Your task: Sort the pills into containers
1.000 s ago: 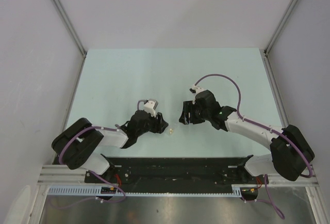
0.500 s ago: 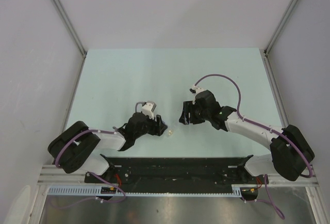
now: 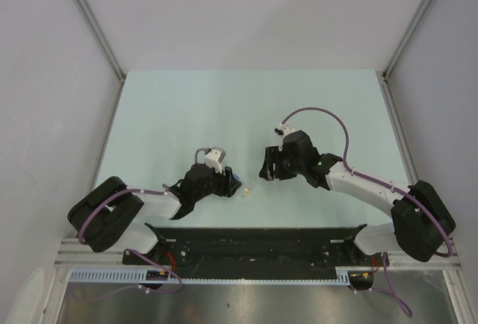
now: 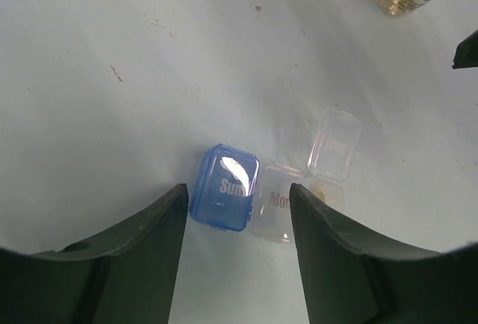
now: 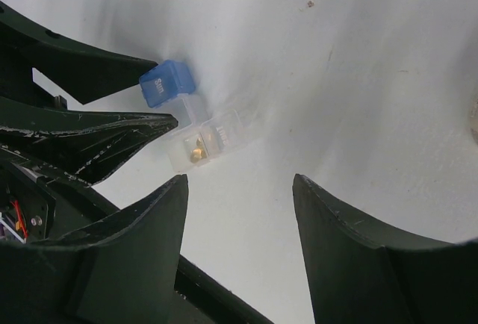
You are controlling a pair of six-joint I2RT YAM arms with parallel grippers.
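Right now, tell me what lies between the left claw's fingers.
The blue Sun compartment and most of the clear Mon compartment beside it; the left wrist view shows this.

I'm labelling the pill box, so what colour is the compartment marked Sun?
The Sun compartment is translucent blue; clearest in the left wrist view.

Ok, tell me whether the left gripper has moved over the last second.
Yes. In the top view the left gripper has drawn back slightly toward the base rail at the near edge.
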